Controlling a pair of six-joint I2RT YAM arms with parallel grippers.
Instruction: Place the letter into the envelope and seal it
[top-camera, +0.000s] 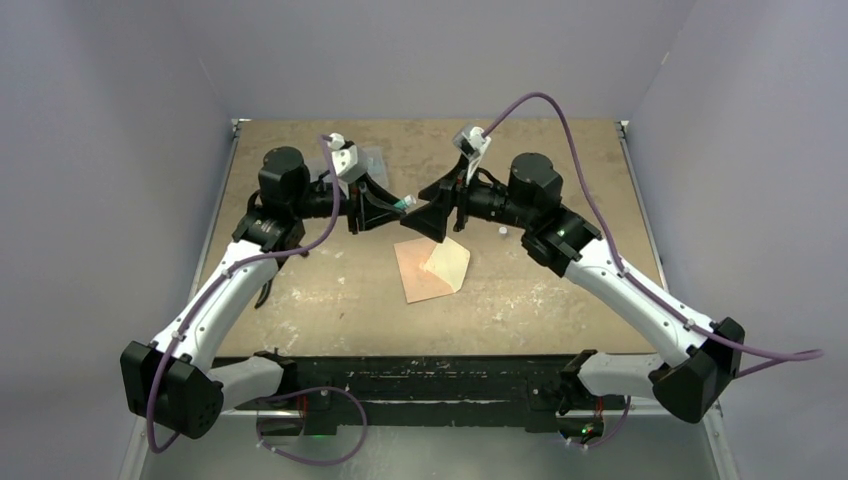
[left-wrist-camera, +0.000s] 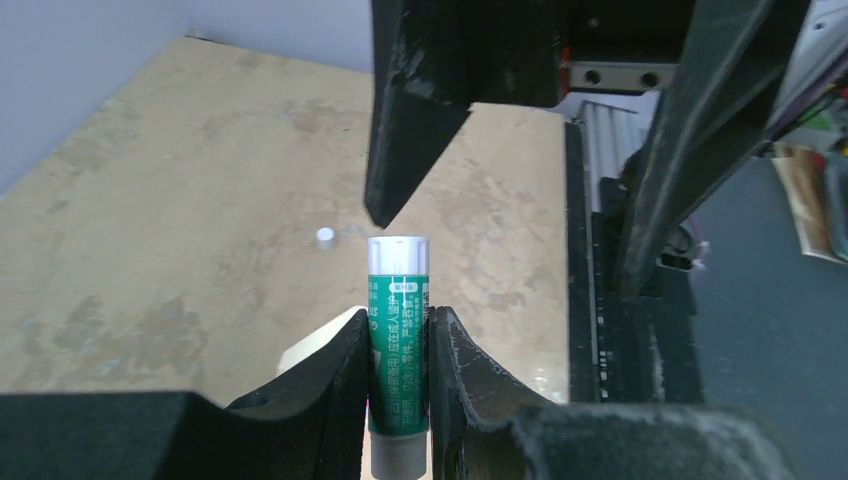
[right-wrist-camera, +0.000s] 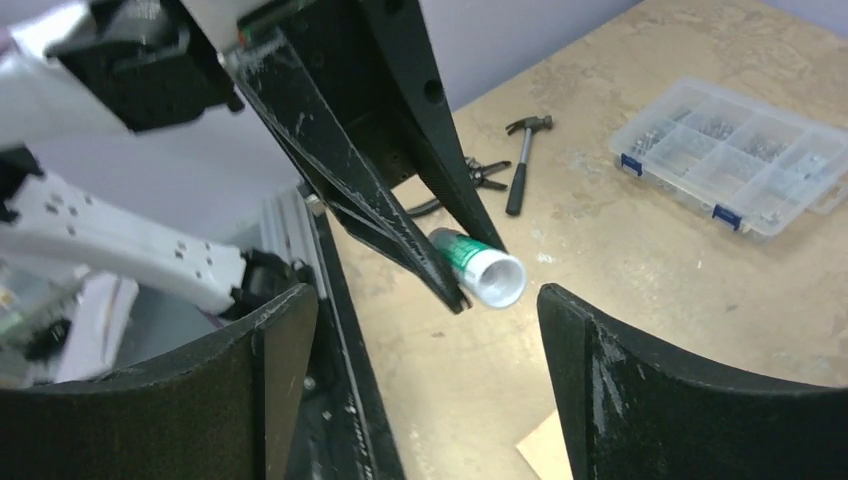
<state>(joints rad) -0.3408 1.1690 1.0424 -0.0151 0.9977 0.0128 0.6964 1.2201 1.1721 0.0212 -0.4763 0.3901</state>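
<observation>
My left gripper (left-wrist-camera: 398, 335) is clamped on the green plastic glue stick (left-wrist-camera: 398, 290), gripping it mid-barrel with the white end sticking out toward the other arm. My right gripper (top-camera: 432, 215) faces that end with its fingers spread wide on either side of it. A small white cap-like piece (top-camera: 502, 231) lies alone on the worn tan tabletop (top-camera: 300, 290).

The small salmon-pink paper envelope (top-camera: 425, 272) lies flat on the table just below both tools, with its pale cream flap (top-camera: 448, 262) folded open. I can't make out the letter as a separate sheet, so I judge it is already tucked inside, though I can't confirm that.

The envelope looks thin, light and limp. I expect it to slide on the board and crease easily, so I'd pin the body flat and work the flap by its pointed tip. The stick is hard, smooth and light, and it could twist in the pads under side load.
</observation>
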